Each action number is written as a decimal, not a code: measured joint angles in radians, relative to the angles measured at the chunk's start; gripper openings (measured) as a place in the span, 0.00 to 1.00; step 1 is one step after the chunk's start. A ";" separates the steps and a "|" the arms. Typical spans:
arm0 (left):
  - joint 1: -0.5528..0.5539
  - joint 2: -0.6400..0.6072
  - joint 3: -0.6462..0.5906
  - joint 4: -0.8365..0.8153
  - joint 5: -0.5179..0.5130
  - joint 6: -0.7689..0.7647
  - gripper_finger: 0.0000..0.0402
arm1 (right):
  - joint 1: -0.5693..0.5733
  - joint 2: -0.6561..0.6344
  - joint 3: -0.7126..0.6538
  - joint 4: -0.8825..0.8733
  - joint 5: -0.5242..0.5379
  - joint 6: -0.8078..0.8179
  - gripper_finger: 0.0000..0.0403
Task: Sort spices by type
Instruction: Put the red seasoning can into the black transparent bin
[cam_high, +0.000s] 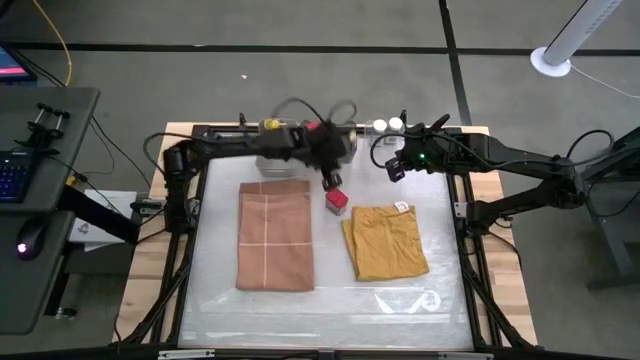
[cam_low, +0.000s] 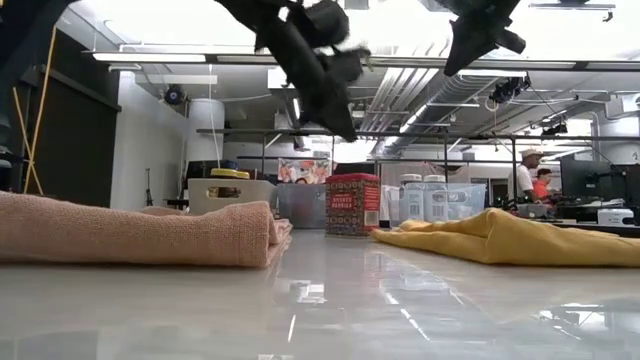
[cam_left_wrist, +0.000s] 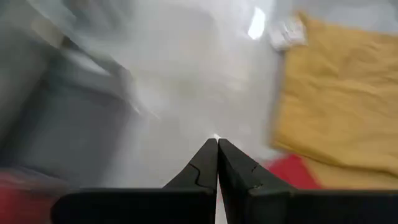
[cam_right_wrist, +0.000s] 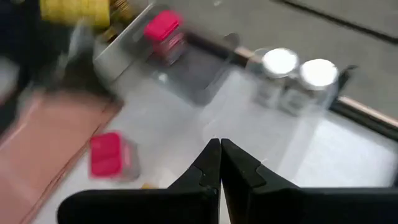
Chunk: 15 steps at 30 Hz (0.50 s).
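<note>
A pink cloth lies folded on the left half of the table. Behind it at the table's far edge stands a clear bin holding a yellow-lidded jar, with a red tin in a separate bin to its right. The left gripper hangs above the table just behind a second red tin, its fingers pressed together and holding nothing. That tin stands on the bare surface between the two cloths. The mustard cloth lies to the right. Two white-topped shakers stand side by side at the far edge, inside a clear bin. The right gripper hovers near them, fingers closed and empty.
</note>
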<state>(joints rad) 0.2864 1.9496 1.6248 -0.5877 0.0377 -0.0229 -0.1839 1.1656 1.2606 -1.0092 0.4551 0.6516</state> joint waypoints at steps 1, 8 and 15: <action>0.014 -0.019 0.002 0.006 -0.021 0.057 0.00 | 0.000 0.000 0.000 0.004 -0.034 -0.026 0.00; 0.090 -0.065 -0.001 -0.011 -0.007 0.373 0.00 | 0.047 0.048 0.000 0.126 -0.390 -0.237 0.00; 0.123 -0.055 -0.147 0.127 0.163 0.766 0.00 | 0.150 0.284 0.000 0.174 -0.490 -0.359 0.00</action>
<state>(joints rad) 0.4090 1.8950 1.4783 -0.4605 0.2008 0.7427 -0.0340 1.4492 1.2606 -0.8357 -0.0353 0.2923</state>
